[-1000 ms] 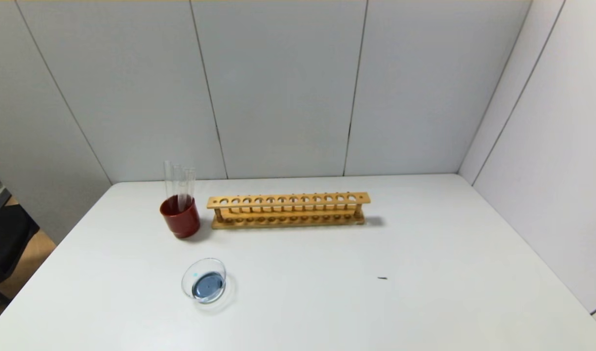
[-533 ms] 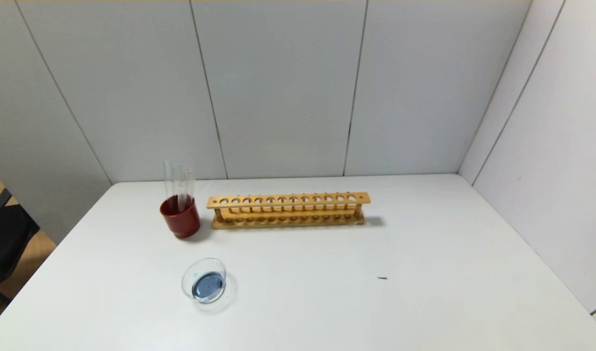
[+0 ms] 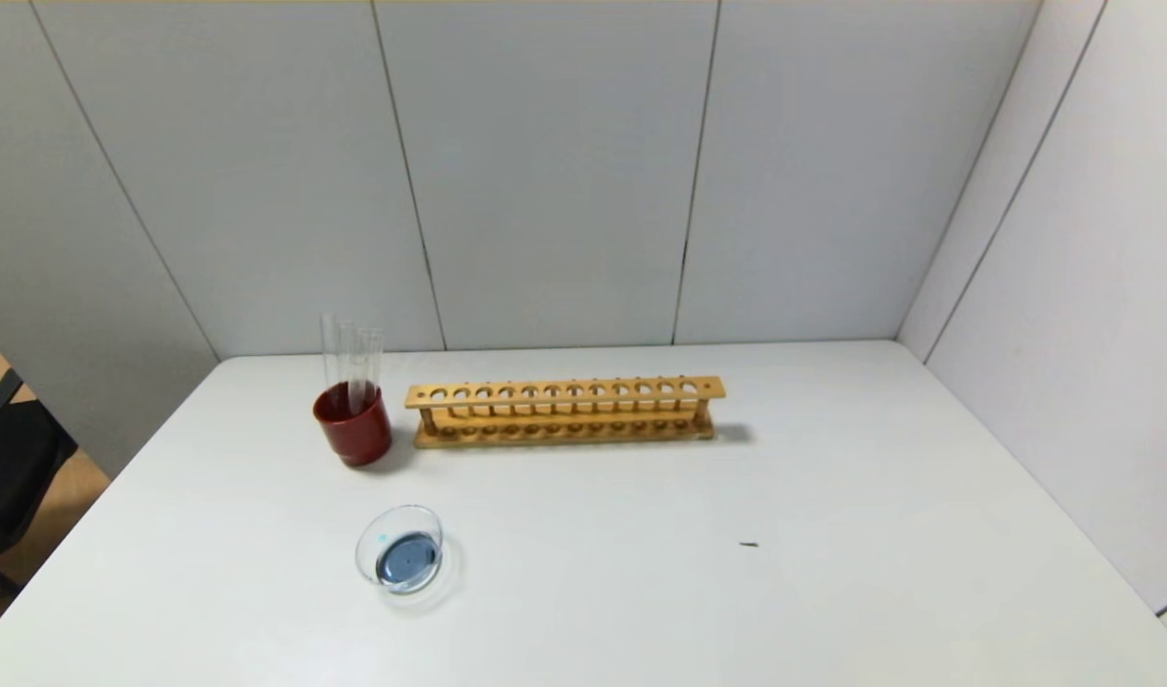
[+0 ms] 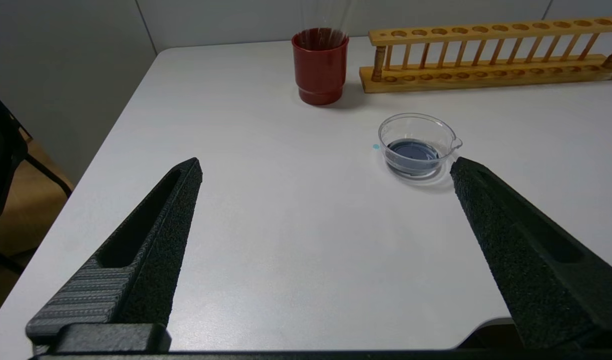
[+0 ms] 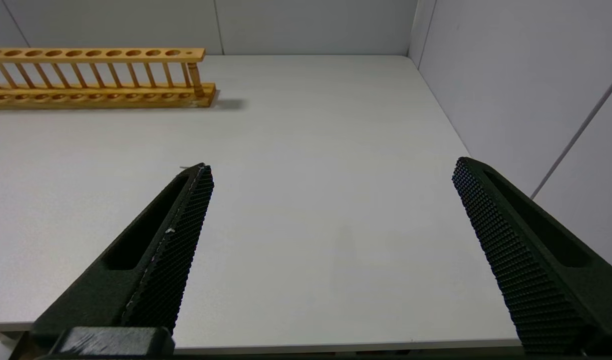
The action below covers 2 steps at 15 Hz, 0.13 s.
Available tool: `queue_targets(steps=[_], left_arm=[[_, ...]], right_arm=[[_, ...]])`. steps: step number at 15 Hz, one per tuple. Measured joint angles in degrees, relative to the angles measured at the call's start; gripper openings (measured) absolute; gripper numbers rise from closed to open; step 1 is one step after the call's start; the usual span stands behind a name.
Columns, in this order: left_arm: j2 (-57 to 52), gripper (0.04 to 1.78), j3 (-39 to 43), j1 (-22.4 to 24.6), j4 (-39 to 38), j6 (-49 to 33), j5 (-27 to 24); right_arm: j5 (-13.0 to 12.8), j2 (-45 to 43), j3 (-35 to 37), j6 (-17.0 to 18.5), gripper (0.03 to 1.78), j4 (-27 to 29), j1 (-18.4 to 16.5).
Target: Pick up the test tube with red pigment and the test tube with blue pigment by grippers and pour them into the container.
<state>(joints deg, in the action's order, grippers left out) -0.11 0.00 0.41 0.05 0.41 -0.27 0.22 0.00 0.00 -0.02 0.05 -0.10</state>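
Jaws on both grippers are spread wide with nothing between them — you can see that straight from the wrist views. Your left gripper (image 4: 326, 167) hangs high over the near left part of the counter (image 3: 831, 534), back from the container (image 4: 417, 145), and your right gripper (image 5: 331, 167) hangs over the near right part, with bare counter under it. Neither one shows in the head view.

The container (image 3: 400, 550) is the small clear glass dish toward the front left, and it already has a dark blue-grey pool in the bottom. There's a tiny teal speck on the counter just beside it in the left wrist view.

Behind it stands the dark red cup (image 3: 353, 424), just left of the wooden rack (image 3: 564, 410), close but not touching. A few clear tubes (image 3: 352, 358) stand upright in the cup, leaning against each other — you can't tell from these views whether any of them has red or teal liquid in it, since the cup hides their lower ends. Every hole in the rack that you can see is empty.

A small dark fleck (image 3: 748, 545) lies on the counter, right of centre.
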Motion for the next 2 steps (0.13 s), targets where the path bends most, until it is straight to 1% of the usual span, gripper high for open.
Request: queue_targets(steps=[2], left_arm=[[0.0,1.75,0.0,0.0,0.0,0.0,0.02]], right_arm=[[0.0,0.0,0.0,0.02,1.75,0.02,0.0]])
